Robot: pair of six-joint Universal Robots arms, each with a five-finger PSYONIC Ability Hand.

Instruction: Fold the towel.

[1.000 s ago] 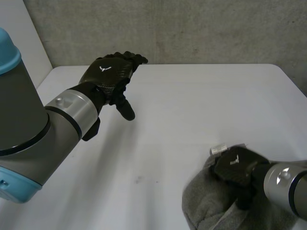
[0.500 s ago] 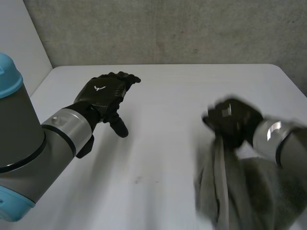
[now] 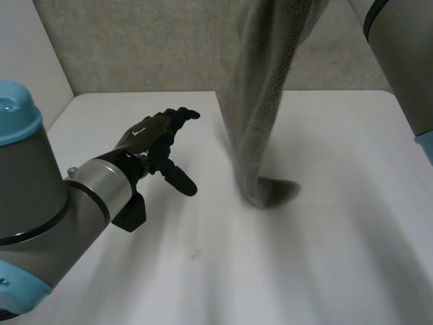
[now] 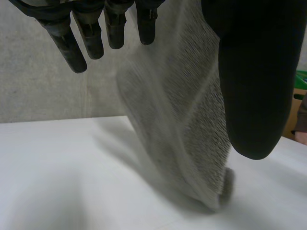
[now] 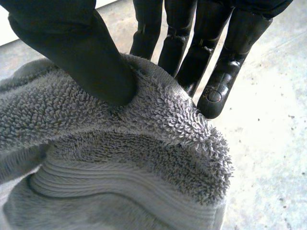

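A grey towel (image 3: 260,101) hangs in a long bunch from high above the white table (image 3: 325,237); its lowest end rests curled on the tabletop near the middle. In the right wrist view my right hand (image 5: 91,52) pinches a thick fold of the towel (image 5: 120,163) between thumb and fingers. The right arm (image 3: 399,47) rises at the far right. My left hand (image 3: 152,139) hovers over the table's left part, open, a short way left of the hanging towel. In the left wrist view the towel (image 4: 192,124) hangs just beyond the left hand's fingertips (image 4: 81,43).
A concrete wall (image 3: 135,40) stands behind the table's far edge. The table's left edge runs close beside my left arm (image 3: 40,203). Bare tabletop lies in front of and to the right of the towel's lower end.
My right hand closed on the towel at the near right, then lifted it high and toward the middle; the towel now hangs stretched. My left hand shifted slightly nearer and lower.
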